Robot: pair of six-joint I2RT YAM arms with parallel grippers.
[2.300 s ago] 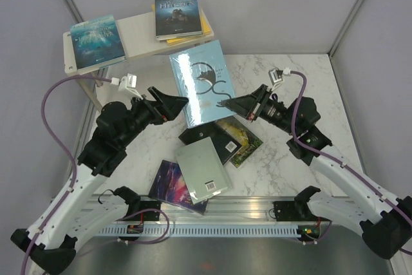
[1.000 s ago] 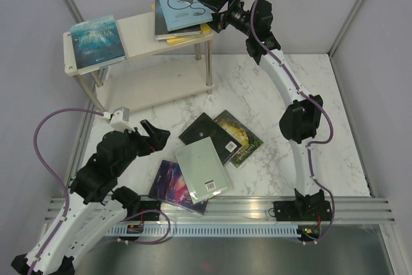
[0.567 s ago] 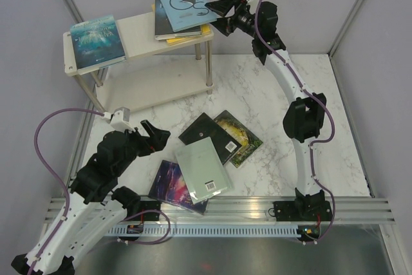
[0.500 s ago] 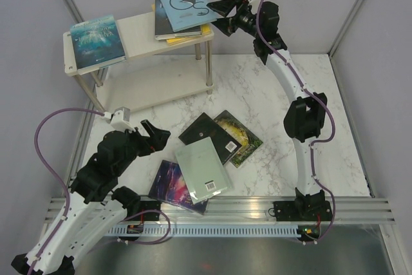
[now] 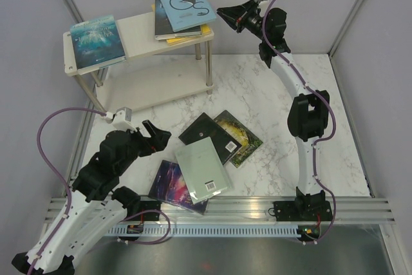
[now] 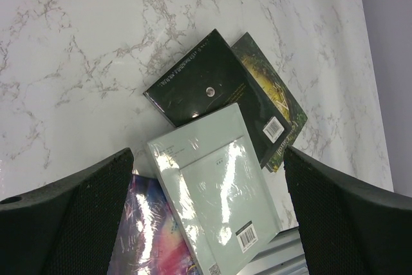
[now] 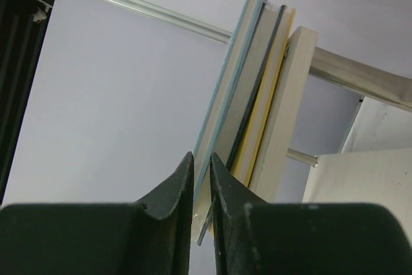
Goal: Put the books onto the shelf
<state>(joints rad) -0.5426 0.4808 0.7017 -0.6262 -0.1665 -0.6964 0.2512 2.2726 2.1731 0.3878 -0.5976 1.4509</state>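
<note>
Up on the shelf point(image 5: 138, 42) sit four books point(image 5: 185, 3); four lie on the worktop point(image 5: 283, 94); my right pincer point(image 5: 220, 11) is narrow, my left pincer point(image 5: 158, 134) wide.

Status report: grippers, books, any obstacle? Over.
Left gripper open over four table books. Right gripper shut beside light blue book, on shelf stack. No obstacle seen.

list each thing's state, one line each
left hand: open, empty
right hand: shut, empty, beside the light blue book
light blue book: flat, topping the shelf stack
navy book: under it
yellow book: stack's bottom
teal book: flat, shelf's left end
shelf: upright
pale green book: back up, overlapping two books
black book: partly covered
green-gold book: partly under the black book
purple galaxy book: flat, partly covered
</note>
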